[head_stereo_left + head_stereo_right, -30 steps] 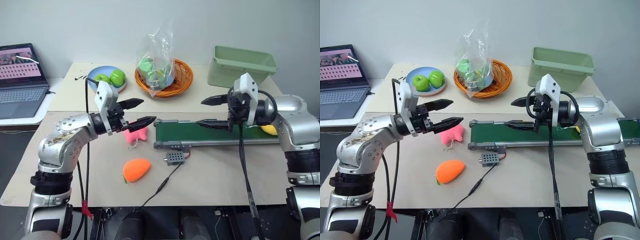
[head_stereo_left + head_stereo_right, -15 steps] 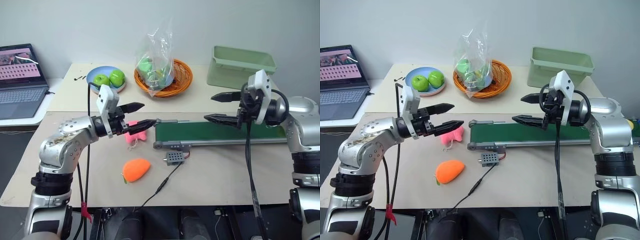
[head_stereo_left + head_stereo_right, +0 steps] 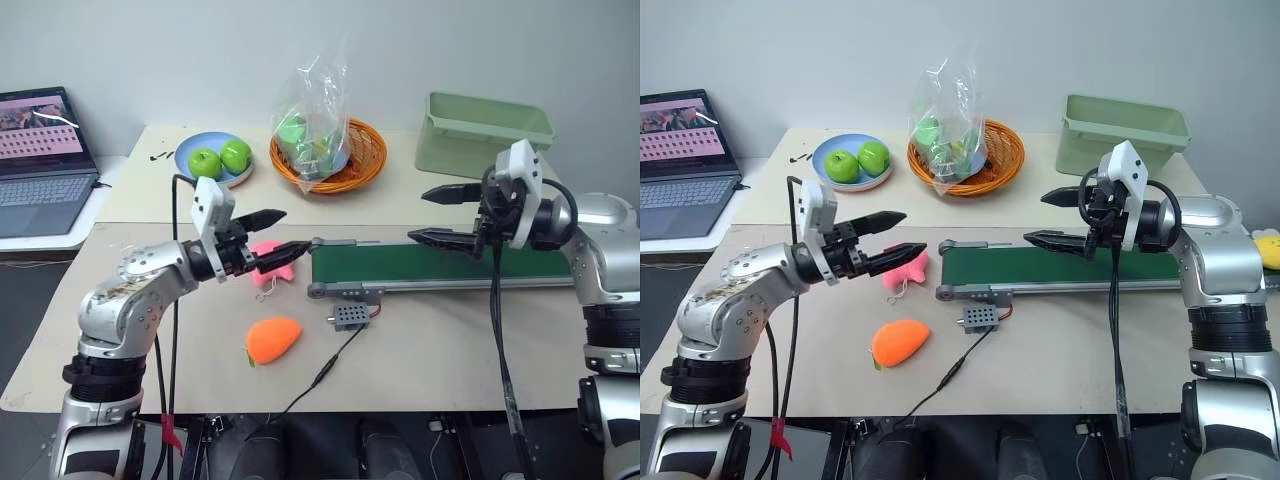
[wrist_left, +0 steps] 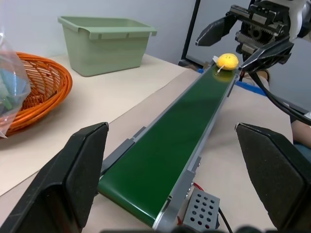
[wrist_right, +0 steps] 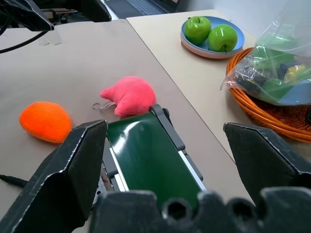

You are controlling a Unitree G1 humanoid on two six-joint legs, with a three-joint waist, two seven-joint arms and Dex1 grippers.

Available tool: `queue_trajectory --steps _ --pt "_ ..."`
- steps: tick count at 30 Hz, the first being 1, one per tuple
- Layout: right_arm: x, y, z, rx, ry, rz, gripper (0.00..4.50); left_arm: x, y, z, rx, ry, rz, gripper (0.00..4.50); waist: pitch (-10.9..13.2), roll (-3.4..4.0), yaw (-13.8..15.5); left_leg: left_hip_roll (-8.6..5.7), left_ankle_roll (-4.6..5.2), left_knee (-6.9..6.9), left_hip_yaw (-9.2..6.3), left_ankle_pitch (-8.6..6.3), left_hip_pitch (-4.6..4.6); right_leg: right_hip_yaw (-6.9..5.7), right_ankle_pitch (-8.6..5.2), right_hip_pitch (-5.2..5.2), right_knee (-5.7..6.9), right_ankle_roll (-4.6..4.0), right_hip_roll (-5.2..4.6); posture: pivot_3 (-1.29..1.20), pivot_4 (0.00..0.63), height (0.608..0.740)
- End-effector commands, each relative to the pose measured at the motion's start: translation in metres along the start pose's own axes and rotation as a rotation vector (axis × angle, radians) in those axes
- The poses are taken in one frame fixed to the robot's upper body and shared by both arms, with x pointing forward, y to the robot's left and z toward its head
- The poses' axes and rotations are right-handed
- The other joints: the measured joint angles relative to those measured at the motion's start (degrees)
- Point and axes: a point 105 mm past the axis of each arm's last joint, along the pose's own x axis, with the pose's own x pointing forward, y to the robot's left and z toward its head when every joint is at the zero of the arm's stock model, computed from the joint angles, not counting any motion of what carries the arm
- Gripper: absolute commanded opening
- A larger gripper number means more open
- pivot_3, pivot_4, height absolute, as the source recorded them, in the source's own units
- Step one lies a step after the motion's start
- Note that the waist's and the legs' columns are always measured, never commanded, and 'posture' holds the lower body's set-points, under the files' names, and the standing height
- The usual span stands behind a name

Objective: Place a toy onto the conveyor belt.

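Observation:
The yellow toy (image 4: 227, 60) lies on the conveyor belt (image 3: 400, 265) at its far right end; in the right eye view the toy (image 3: 1268, 248) peeks out past my right forearm. My right gripper (image 3: 418, 216) hovers open and empty above the belt's middle, pointing left. Open and empty too, my left gripper (image 3: 292, 230) hangs just off the belt's left end, above the pink plush toy (image 3: 270, 265), pointing right along the belt (image 4: 180, 131).
An orange plush toy (image 3: 272, 339) and a small grey box (image 3: 348, 317) with a cable lie in front of the belt. Behind it stand a pale green bin (image 3: 480, 130), an orange basket (image 3: 330, 160) and a plate of apples (image 3: 215, 158). A laptop (image 3: 40, 160) sits far left.
The yellow toy has travelled rightwards along the belt to its far end. My right gripper has drawn a little to the right. The left gripper has stayed put, still open.

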Motion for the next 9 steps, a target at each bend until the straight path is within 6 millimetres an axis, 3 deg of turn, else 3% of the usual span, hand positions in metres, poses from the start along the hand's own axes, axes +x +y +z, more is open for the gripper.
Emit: queue_trajectory --steps 1,9 --pt "-0.0027 -0.0007 0.0132 -0.054 -0.030 -0.003 4.50 -0.0033 -0.0035 0.0105 0.029 -0.025 -0.004 4.47 0.0 0.00 0.0 0.00 0.00 0.00 0.00 0.00 0.00 0.00 0.00 0.00 0.00 0.00 0.00 0.00 0.150 0.740" --pt "-0.0020 -0.0012 0.0133 -0.054 -0.024 -0.005 4.50 -0.0030 -0.0017 0.0095 0.034 -0.022 0.007 4.47 0.0 0.00 0.0 0.00 0.00 0.00 0.00 0.00 0.00 0.00 0.00 0.00 0.00 0.00 0.00 0.00 0.150 0.740"
